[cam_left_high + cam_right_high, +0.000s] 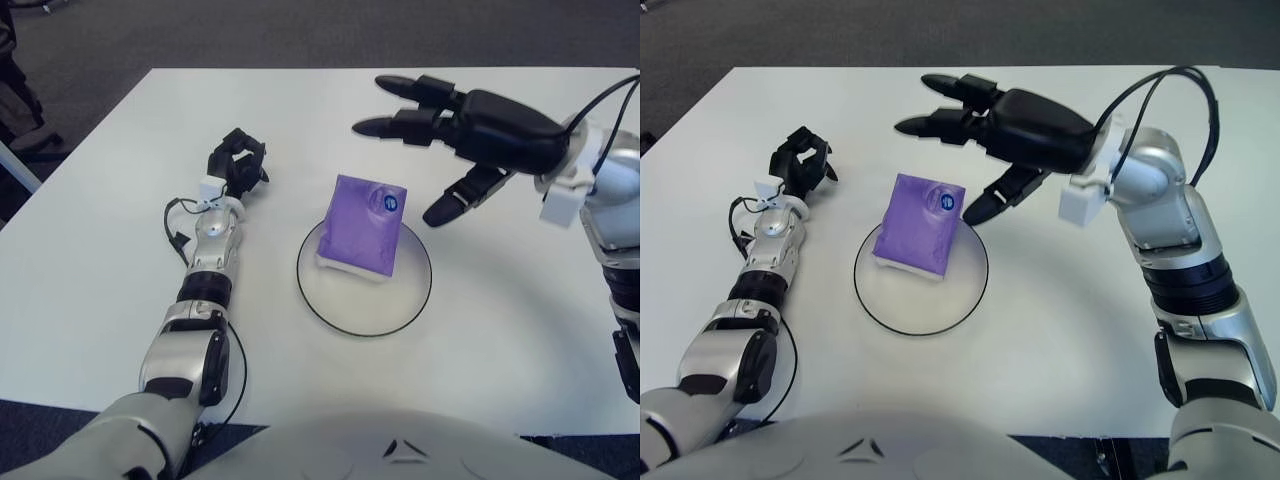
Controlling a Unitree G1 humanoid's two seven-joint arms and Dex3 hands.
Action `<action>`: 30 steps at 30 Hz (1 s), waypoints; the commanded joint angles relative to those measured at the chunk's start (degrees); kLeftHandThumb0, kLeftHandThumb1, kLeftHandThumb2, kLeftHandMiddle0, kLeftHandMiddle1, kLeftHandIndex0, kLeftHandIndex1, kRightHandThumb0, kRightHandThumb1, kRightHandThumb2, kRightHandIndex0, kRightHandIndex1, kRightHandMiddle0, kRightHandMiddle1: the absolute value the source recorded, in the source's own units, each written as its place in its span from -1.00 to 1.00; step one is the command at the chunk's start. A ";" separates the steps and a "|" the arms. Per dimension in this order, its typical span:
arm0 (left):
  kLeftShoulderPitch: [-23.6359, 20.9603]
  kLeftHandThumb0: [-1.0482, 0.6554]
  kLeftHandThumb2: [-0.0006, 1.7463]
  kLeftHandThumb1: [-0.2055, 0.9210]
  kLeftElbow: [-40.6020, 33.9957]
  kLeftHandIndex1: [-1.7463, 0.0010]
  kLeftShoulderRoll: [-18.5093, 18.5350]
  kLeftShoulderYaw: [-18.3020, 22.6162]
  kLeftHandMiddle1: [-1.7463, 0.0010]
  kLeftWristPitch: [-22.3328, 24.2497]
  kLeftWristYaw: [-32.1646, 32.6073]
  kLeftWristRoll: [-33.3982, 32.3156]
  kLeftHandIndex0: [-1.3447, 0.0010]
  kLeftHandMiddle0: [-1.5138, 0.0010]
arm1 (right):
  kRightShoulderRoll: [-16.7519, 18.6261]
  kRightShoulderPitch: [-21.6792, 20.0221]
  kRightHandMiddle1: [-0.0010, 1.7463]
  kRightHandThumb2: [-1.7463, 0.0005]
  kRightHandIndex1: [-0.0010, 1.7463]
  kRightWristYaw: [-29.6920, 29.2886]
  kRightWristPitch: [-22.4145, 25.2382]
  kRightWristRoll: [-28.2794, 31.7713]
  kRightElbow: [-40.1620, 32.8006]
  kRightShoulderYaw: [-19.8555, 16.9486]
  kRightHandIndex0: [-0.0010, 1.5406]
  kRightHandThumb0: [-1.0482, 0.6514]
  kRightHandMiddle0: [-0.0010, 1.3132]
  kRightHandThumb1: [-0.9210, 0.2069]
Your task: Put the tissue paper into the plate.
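A purple tissue pack (362, 226) with a white underside lies on the far part of the round, black-rimmed plate (365, 320) in the middle of the white table. My right hand (425, 150) hovers above and to the right of the pack, fingers spread, holding nothing and apart from the pack. The same right hand (965, 150) shows in the other eye, beside the tissue pack (922, 224). My left hand (238, 160) shows to the left of the plate, fingers curled and holding nothing.
The white table (110, 260) stretches around the plate. Dark carpet (250, 30) lies beyond the far edge. A black cable (600, 100) loops over my right forearm.
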 commanded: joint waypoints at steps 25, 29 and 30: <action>7.77 -0.20 -0.52 1.00 1.77 -1.00 -2.12 -1.11 -1.00 2.17 2.91 2.47 -0.02 -0.30 | 8.56 6.69 -0.97 0.70 -0.96 -24.48 -10.49 -15.34 19.63 -9.63 -0.52 -0.06 -0.55 -1.00; 8.04 -0.20 -0.52 1.00 1.19 -1.00 -2.40 -0.90 -1.00 1.05 2.72 2.16 -0.02 -0.30 | 12.08 9.18 -0.96 0.70 -0.96 -25.57 -3.11 -11.61 17.67 -11.23 -0.44 -0.14 -0.50 -1.00; 8.17 -0.20 -0.53 1.00 0.86 -1.00 -2.50 -0.87 -1.00 0.54 2.52 2.01 -0.02 -0.30 | 13.28 10.17 -0.96 0.69 -0.96 -26.31 -1.54 -10.80 17.46 -11.72 -0.43 -0.16 -0.49 -1.00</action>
